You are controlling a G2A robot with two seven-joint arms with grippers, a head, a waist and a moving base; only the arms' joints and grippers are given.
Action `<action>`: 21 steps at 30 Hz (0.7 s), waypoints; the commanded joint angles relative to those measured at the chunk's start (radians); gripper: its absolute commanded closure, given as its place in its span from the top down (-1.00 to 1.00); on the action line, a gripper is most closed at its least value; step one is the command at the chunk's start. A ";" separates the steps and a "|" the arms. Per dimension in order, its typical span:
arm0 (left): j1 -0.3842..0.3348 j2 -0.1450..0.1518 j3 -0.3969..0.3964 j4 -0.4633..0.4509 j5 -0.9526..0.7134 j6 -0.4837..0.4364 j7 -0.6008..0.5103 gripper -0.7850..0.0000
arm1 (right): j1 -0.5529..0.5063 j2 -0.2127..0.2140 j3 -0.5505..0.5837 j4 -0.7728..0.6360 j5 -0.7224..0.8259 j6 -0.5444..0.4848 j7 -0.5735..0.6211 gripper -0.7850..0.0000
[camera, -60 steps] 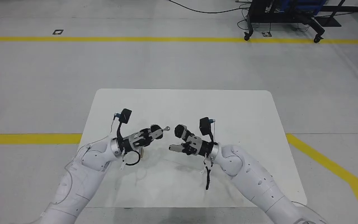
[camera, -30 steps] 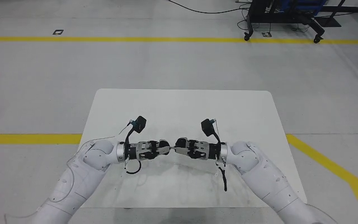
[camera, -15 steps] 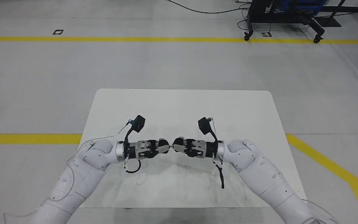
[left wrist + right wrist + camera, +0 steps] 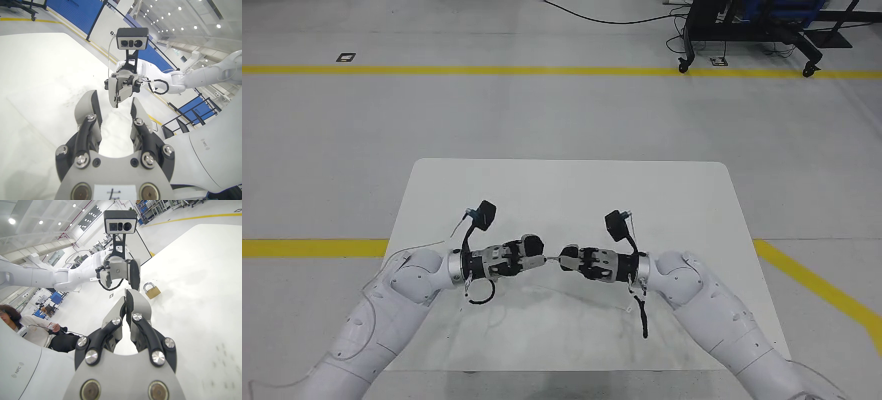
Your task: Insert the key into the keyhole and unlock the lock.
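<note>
Nothing of the unlocking is done yet, as I judge it. The lock (image 4: 152, 291) lies flat on the counter (image 4: 198, 275) well below my left hand, touched by neither hand, and its shackle looks shut. The key is not in the keyhole. What is left is most of the job: steady or lift the lock, line up the key, push it in and turn.

My right hand is pinched tight, pads together, with a thin metal sliver at the tips (image 4: 125, 291) that I take for the key, though it is too small to be sure. My left hand (image 4: 114, 103) is partly open and holds nothing; its pads are bare, with only air between them.

In the top view the two hands face each other tip to tip, just below the middle of the frame, left (image 4: 532, 248) and right (image 4: 567, 256), close but not touching.
</note>
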 commanded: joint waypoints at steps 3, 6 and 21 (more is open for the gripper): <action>0.000 0.000 0.000 0.000 0.000 0.000 -0.001 1.00 | -0.068 0.026 0.099 -0.010 -0.055 -0.064 -0.063 -1.00; 0.000 0.000 0.000 0.000 0.000 0.000 -0.001 1.00 | -0.131 0.043 0.181 -0.038 -0.097 -0.079 -0.140 -1.00; 0.084 0.039 -0.182 -0.163 0.110 0.037 0.076 1.00 | -0.189 0.057 0.240 -0.061 -0.124 -0.079 -0.207 -1.00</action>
